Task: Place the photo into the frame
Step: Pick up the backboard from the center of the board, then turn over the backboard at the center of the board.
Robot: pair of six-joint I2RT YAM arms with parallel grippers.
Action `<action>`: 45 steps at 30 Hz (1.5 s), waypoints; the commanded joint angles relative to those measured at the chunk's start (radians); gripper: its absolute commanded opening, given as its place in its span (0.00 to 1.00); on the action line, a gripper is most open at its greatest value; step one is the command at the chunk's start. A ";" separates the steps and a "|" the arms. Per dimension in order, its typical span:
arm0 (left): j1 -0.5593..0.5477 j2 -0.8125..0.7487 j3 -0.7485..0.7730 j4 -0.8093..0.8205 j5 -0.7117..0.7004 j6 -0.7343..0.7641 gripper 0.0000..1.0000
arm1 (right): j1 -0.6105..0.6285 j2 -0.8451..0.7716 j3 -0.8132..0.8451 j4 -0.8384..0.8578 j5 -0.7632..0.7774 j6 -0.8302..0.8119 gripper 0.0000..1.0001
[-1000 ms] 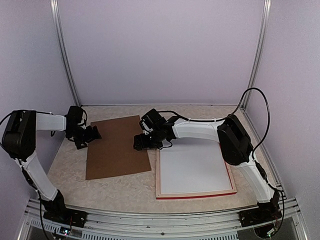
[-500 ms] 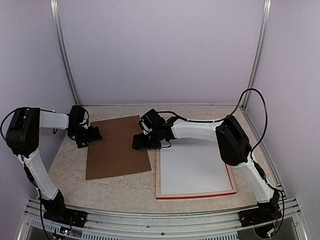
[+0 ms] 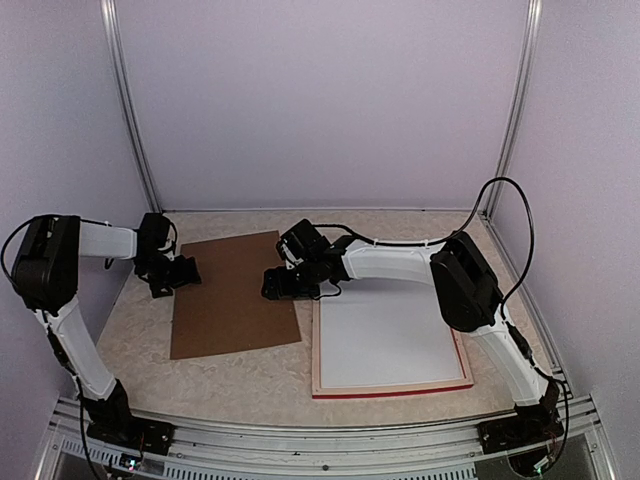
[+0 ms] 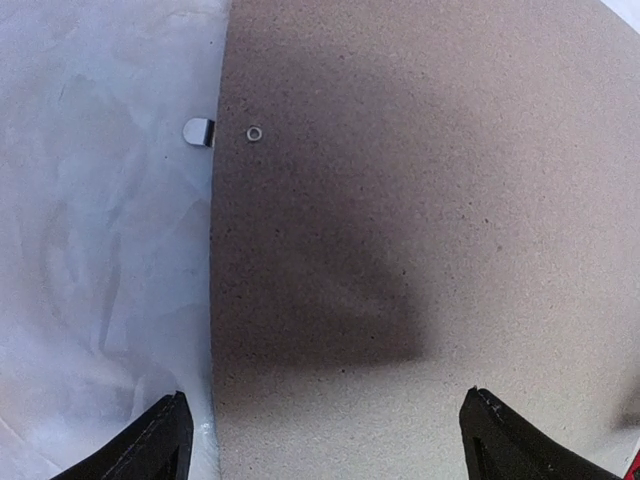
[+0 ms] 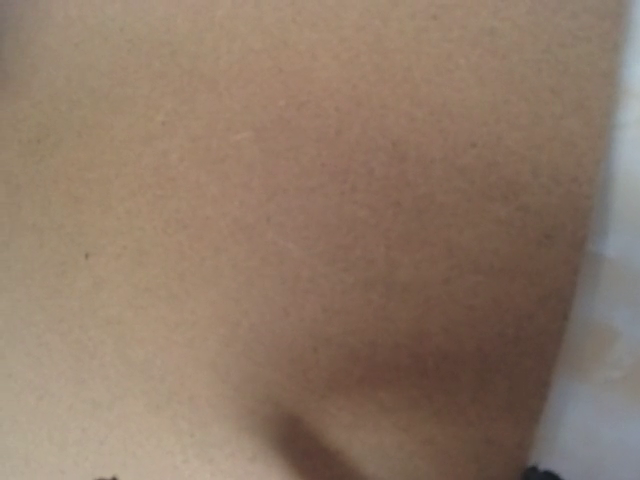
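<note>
The frame [image 3: 317, 345] lies flat at the right, with pale wood sides, a red strip along its near edge and a white sheet filling its opening. The photo is out of view. A brown backing board [image 3: 235, 295] lies left of the frame. My left gripper [image 3: 175, 272] hangs open over the board's left edge; its wrist view shows the board [image 4: 420, 250] between the wide-apart fingertips [image 4: 160, 450]. My right gripper [image 3: 278, 283] is low over the board's right edge, open. Its wrist view is filled by blurred board [image 5: 300, 200], nothing between the jaws.
A small metal tab [image 4: 198, 130] and a rivet [image 4: 254, 133] sit at the board's left edge. Marbled tabletop [image 3: 140, 340] surrounds board and frame. Pale walls and metal posts [image 3: 130, 110] close in the back and sides. A black cable [image 3: 525, 215] loops off the right arm.
Both grippers have edged a little to the left, and the brown board has shifted slightly left with them. The left arm's elbow has swung inward. The frame has not moved.
</note>
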 commanded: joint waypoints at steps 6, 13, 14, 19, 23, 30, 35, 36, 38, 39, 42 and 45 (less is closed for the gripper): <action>-0.005 -0.019 -0.062 0.060 0.251 -0.031 0.78 | 0.015 0.030 -0.049 0.016 -0.044 0.031 0.86; 0.018 -0.150 -0.114 0.196 0.467 -0.074 0.69 | 0.015 -0.001 -0.104 0.027 -0.047 0.035 0.86; 0.023 -0.167 -0.123 0.218 0.500 -0.080 0.68 | 0.016 -0.007 -0.111 0.027 -0.049 0.034 0.86; 0.039 -0.285 -0.143 0.285 0.628 -0.120 0.67 | 0.016 -0.027 -0.127 0.026 -0.059 0.029 0.86; 0.039 -0.343 -0.136 0.295 0.694 -0.124 0.64 | 0.016 -0.032 -0.127 0.022 -0.064 0.023 0.85; 0.039 -0.358 -0.087 0.218 0.684 -0.102 0.50 | 0.015 -0.044 -0.127 0.022 -0.065 0.021 0.85; 0.039 -0.339 -0.052 0.144 0.638 -0.065 0.40 | 0.016 -0.043 -0.128 0.022 -0.070 0.018 0.85; 0.040 -0.338 -0.053 0.143 0.640 -0.061 0.38 | 0.016 -0.044 -0.129 0.023 -0.072 0.016 0.85; 0.039 -0.333 -0.054 0.149 0.659 -0.057 0.36 | 0.016 -0.043 -0.131 0.027 -0.076 0.016 0.85; 0.039 -0.327 -0.054 0.156 0.675 -0.055 0.36 | 0.016 -0.043 -0.131 0.027 -0.078 0.016 0.85; 0.029 -0.324 -0.060 0.194 0.726 -0.058 0.36 | 0.016 -0.045 -0.135 0.032 -0.087 0.012 0.85; 0.005 -0.331 -0.056 0.215 0.740 -0.050 0.36 | 0.015 -0.058 -0.157 0.061 -0.103 0.001 0.85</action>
